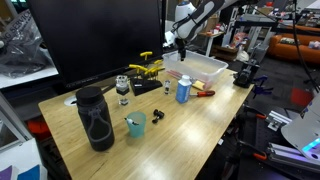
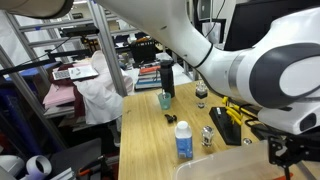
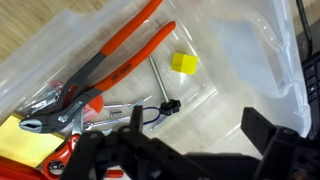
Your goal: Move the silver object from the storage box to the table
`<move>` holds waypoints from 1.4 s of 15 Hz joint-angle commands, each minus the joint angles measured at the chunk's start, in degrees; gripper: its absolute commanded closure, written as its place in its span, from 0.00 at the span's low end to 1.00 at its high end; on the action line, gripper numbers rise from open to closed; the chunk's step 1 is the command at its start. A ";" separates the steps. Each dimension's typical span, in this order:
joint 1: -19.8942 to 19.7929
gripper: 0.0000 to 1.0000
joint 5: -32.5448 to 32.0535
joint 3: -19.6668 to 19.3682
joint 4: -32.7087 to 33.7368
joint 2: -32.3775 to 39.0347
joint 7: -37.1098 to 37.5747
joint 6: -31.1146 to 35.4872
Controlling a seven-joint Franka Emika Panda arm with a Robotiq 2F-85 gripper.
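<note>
wrist view: gripper (image 3: 190, 128) jaws apart over storage box (image 3: 240, 50); silver rod (image 3: 157, 78) lies inside w/ yellow block (image 3: 182, 63), orange pliers (image 3: 110, 60) close by. exterior views: box contents not discernible, box sits at table (image 1: 185, 130) edge.

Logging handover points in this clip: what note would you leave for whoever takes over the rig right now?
Tool: open, empty, hovering over the storage box.
Silver object: a slim rod lying in the box near a yellow block.
Done: approach only; nothing grasped or moved.
Left: descend, close on the rod, lift it out and set it on the table.
</note>
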 commanded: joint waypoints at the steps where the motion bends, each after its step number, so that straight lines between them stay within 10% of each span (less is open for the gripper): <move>1: 0.05 0.00 0.21 -0.14 0.16 0.10 -0.21 -0.09; 21: -9.53 0.00 15.56 5.70 10.09 11.52 -18.97 -1.83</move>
